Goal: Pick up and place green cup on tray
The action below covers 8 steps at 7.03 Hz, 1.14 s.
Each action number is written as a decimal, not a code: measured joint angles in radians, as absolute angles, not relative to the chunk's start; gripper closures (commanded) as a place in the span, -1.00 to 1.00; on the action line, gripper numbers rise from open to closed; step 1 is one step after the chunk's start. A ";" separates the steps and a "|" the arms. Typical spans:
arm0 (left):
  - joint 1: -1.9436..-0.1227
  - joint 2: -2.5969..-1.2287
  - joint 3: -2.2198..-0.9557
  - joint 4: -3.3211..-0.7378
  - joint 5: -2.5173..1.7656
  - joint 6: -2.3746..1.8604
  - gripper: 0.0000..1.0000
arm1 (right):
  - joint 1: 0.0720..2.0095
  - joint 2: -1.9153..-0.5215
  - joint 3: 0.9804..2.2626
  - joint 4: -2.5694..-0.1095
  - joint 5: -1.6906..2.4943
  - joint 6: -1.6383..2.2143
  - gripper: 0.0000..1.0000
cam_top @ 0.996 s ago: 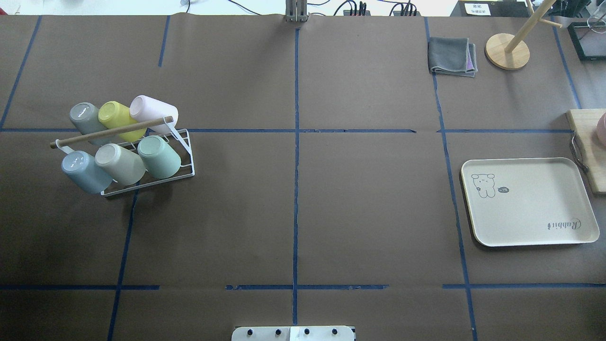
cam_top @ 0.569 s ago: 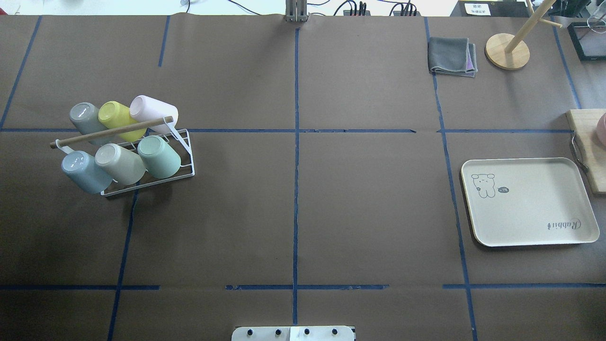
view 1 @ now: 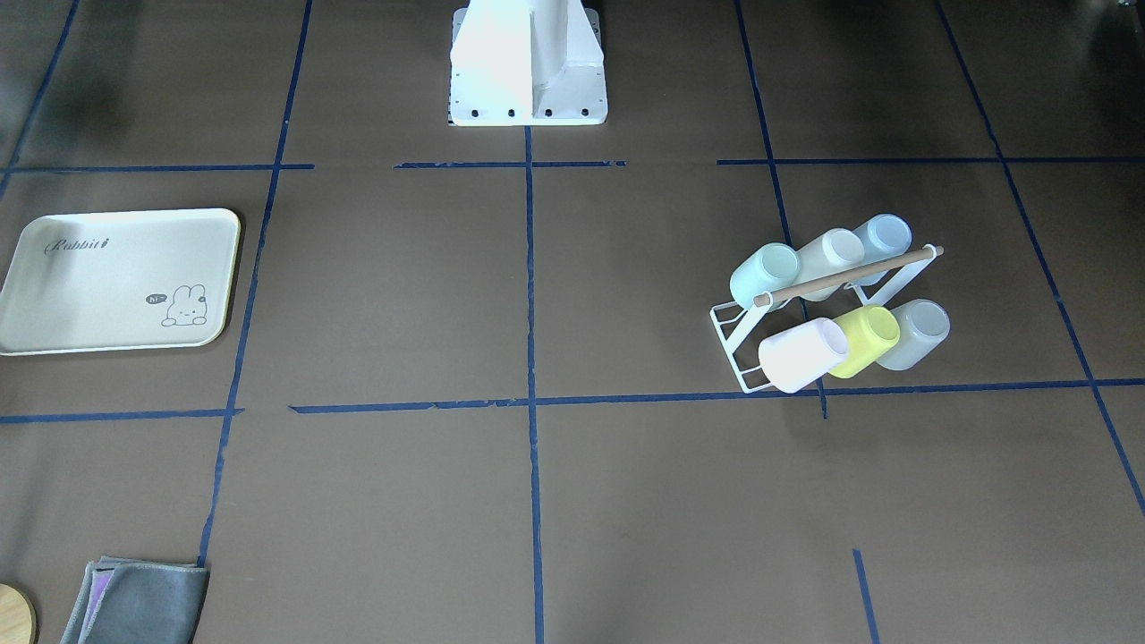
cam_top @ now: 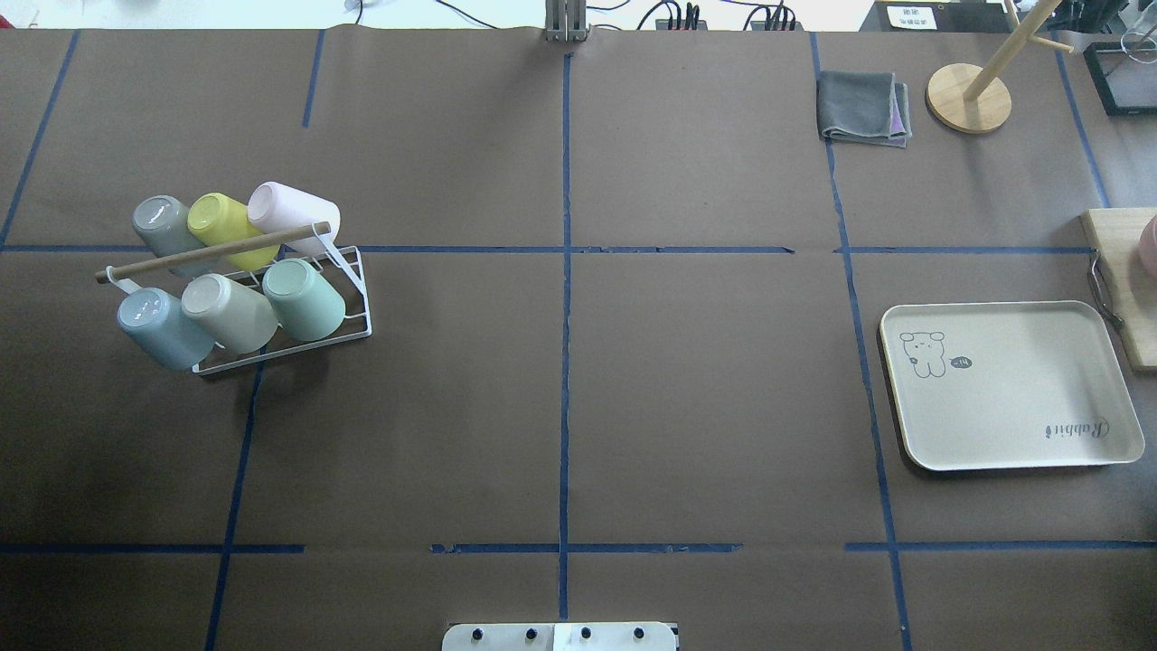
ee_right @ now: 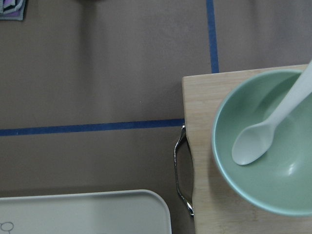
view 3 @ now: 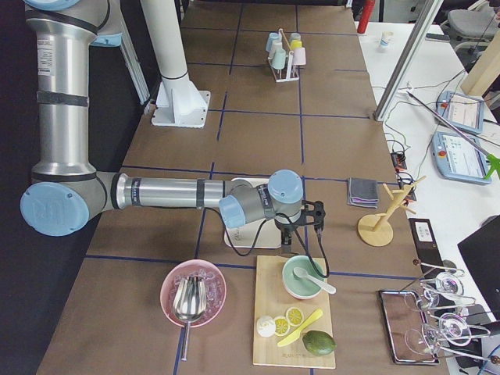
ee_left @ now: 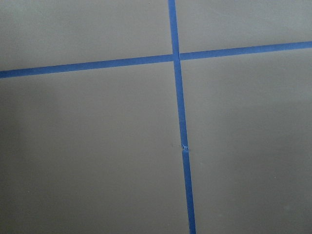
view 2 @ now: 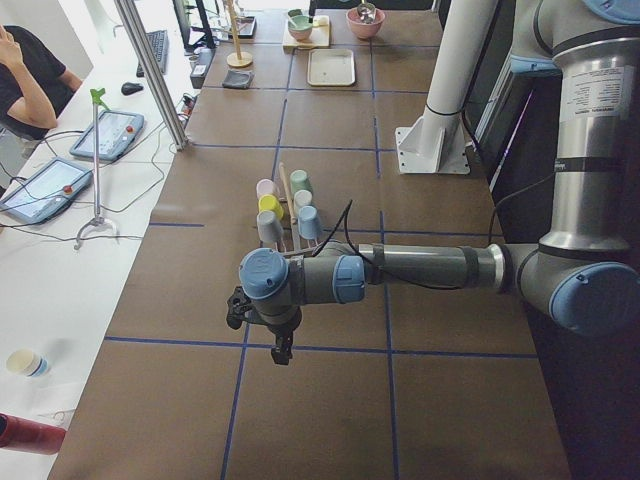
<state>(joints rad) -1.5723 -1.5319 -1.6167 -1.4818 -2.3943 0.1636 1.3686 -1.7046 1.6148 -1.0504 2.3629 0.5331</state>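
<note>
Unmoved, green cup seemingly at rack edge

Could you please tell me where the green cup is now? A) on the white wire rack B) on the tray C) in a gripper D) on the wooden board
A: the green cup rests tilted on the white wire rack beside a beige cup, far from the tray.
</note>
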 measured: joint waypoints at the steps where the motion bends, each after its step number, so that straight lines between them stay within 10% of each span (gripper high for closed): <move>1: -1.572 -1.532 -1.617 -1.482 -2.394 0.163 -1.00 | 1.334 -1.745 1.614 -0.986 2.361 0.586 -1.00; 8: -1.572 -1.532 -1.623 -1.482 -2.397 0.160 -1.00 | 1.090 -1.830 1.495 -0.671 2.262 0.837 -0.70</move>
